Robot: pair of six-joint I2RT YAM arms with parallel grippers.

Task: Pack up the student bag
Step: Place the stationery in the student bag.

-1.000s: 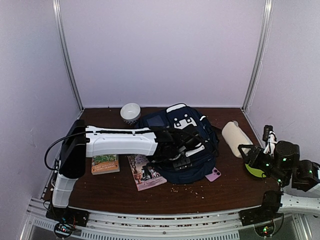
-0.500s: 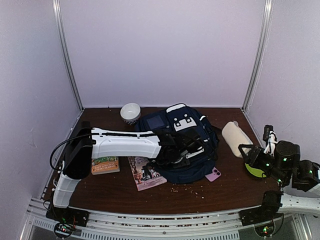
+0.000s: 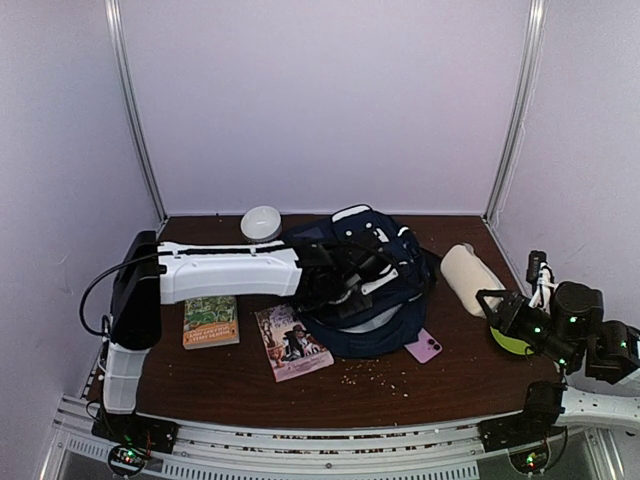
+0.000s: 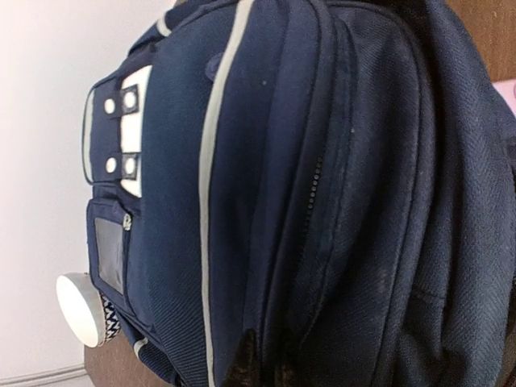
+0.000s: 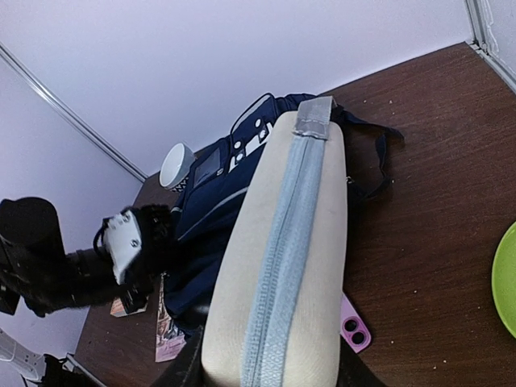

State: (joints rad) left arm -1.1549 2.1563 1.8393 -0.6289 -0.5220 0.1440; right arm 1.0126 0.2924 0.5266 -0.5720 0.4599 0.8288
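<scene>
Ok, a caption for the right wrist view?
Right gripper holds a beige zip pouch; navy student bag and pink phone lie beyond it.

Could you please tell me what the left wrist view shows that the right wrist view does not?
Left wrist only: the left pincer pinching the student bag's zip seam up close. Right wrist only: the beige pouch in the right pincer, and a green plate's edge. Both: the student bag and the white bowl.

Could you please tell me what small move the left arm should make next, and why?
Probably lift the left gripper a little: it is shut on the backpack fabric by the zipper, and the right gripper holds a pouch ready to go in.
</scene>
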